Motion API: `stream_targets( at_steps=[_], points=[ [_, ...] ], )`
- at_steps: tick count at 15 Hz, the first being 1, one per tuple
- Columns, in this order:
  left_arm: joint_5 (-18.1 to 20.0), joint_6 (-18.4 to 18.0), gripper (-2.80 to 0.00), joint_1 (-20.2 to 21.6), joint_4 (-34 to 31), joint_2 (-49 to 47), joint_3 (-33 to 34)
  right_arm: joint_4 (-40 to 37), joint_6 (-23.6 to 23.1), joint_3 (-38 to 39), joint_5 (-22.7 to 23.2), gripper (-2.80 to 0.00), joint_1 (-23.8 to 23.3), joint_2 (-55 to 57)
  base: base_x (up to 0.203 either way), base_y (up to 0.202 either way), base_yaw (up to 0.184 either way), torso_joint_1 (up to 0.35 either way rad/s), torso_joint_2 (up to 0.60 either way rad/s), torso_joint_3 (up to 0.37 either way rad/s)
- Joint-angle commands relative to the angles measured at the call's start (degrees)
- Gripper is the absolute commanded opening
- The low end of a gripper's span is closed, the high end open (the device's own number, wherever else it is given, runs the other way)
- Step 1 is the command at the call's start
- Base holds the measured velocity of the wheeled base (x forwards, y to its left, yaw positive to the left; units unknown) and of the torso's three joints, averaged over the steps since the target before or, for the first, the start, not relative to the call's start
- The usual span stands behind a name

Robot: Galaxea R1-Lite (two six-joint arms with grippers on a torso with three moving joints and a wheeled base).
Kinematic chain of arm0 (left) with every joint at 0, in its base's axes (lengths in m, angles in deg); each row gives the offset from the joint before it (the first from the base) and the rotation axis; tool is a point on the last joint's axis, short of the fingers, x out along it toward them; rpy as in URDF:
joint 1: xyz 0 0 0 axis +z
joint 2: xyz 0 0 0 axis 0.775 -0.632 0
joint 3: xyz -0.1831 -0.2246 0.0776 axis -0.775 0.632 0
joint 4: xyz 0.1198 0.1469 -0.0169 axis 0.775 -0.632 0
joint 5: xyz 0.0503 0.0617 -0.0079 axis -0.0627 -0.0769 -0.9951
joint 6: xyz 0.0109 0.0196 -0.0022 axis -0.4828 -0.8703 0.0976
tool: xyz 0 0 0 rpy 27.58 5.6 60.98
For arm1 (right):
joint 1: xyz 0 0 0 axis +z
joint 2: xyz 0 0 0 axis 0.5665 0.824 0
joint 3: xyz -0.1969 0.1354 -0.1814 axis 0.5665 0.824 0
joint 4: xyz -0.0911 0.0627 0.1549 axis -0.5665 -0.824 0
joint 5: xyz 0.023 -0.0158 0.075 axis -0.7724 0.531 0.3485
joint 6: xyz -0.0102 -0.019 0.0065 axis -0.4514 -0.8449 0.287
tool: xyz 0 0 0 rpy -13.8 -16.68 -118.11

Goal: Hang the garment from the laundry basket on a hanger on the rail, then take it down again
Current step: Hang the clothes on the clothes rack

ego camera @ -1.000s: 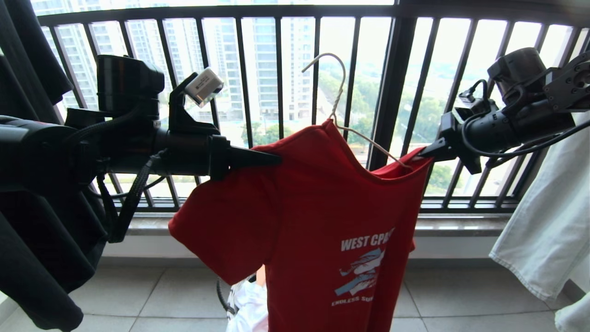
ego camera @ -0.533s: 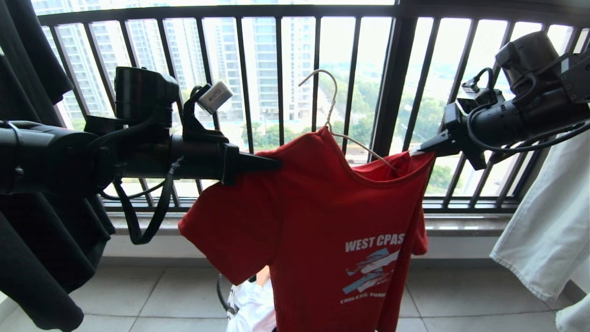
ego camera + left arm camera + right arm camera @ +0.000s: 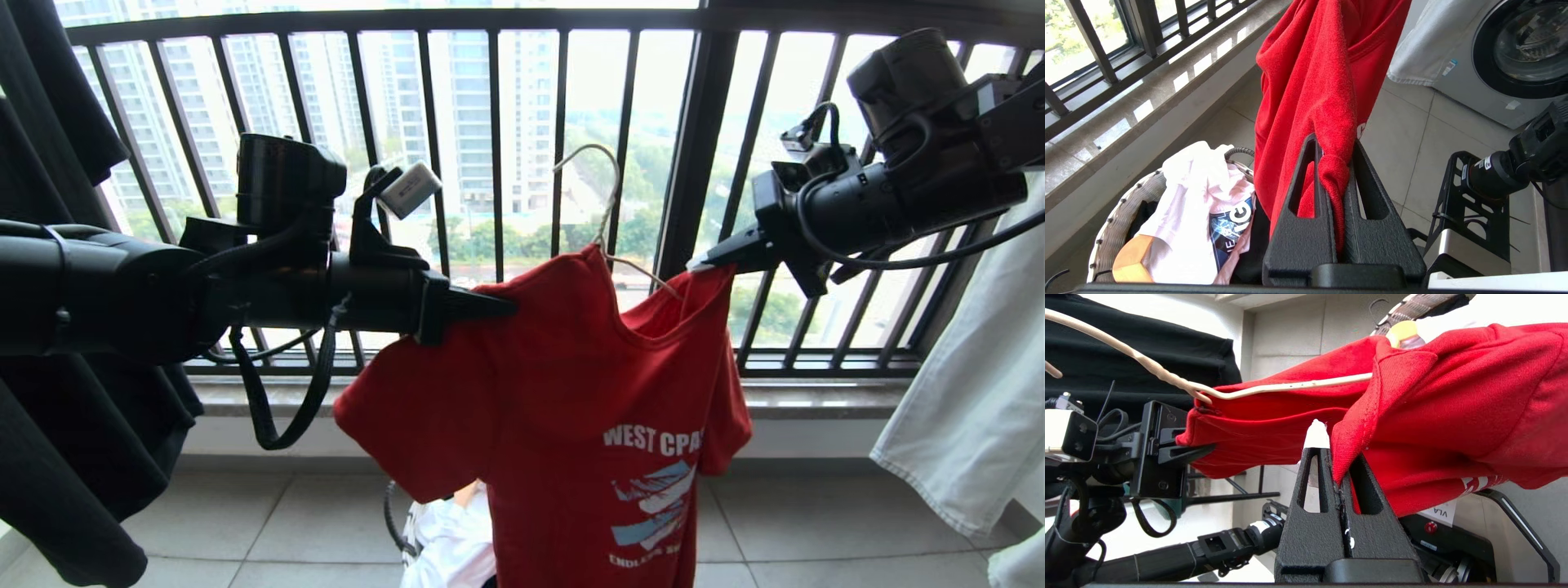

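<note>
The garment (image 3: 571, 384), a red T-shirt with white lettering, hangs in the air between my two grippers on the off-white wire hanger (image 3: 604, 204). The hanger's hook stands free in front of the window bars and rests on nothing. My left gripper (image 3: 510, 309) (image 3: 1333, 141) is shut on a bunched fold of one shoulder. My right gripper (image 3: 694, 263) (image 3: 1337, 451) is shut on the fabric edge of the other shoulder, beside the bare hanger arm (image 3: 1290, 387). The laundry basket (image 3: 1114, 220) stands on the floor below. The rail is not in view.
Black garments (image 3: 65, 408) hang at the left and a white one (image 3: 963, 392) at the right. The black window railing (image 3: 490, 163) runs close behind. A white T-shirt with blue print (image 3: 1200, 212) fills the basket. A washing machine (image 3: 1515, 53) stands to the side.
The two grippers have come closer together, the left moving right and down, the right moving left. The shirt's shoulders have bunched, and the hanger's hook has sunk.
</note>
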Motion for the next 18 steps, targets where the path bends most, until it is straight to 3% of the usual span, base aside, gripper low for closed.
stream_targets(
  at_steps=[1,5,8,13,18],
  points=[
    [0.26,0.04,-2.80,-1.76,0.08,-0.18,0.79,0.40,-0.16,-0.39,-1.20,-2.80,1.36,-0.05,0.000,0.000,0.000,0.000,0.00,0.000],
    [0.13,0.04,-2.80,-3.33,0.17,-2.46,0.73,0.13,-2.01,-0.15,-1.77,-2.80,2.29,-1.42,0.000,0.000,0.000,0.000,0.00,0.000],
    [-1.11,1.01,-2.80,-3.36,3.46,-4.00,0.65,-0.65,-4.04,0.22,-5.52,-2.80,4.90,-3.57,0.000,0.000,0.000,0.000,0.00,0.000],
    [-1.37,7.66,-2.80,-3.45,22.51,-5.02,6.45,-1.15,-9.89,-0.09,-21.13,-2.80,12.21,-4.21,0.000,0.000,0.000,0.000,0.00,0.000],
    [-1.49,8.30,-2.80,-5.11,25.31,-5.13,8.46,-0.98,-18.54,-0.47,-33.98,-2.80,19.25,-3.91,0.000,0.000,0.000,0.000,0.00,0.000]
  ],
)
